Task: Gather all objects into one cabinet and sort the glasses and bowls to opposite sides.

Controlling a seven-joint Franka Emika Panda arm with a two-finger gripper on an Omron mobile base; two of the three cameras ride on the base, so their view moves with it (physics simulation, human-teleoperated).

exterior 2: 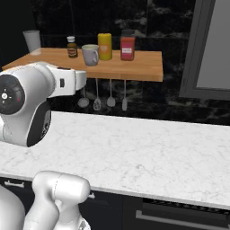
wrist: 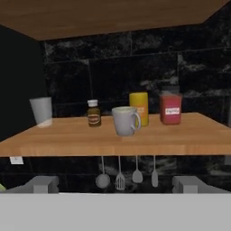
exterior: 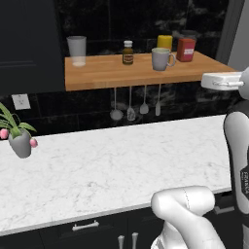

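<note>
it's lining up on the grey mug [wrist: 126, 120] on the wooden shelf [wrist: 135, 137]; fingers [wrist: 45, 184] spread wide, holding nothing. next it must reach in around the mug.

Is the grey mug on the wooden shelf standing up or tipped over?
Standing up: the mug sits on its base, rim on top.

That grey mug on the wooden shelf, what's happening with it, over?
Gripper open, holding nothing, facing the shelf. Grey mug upright, untouched, handle toward the red jar. Yellow canister close behind it; front approach looks free.
</note>
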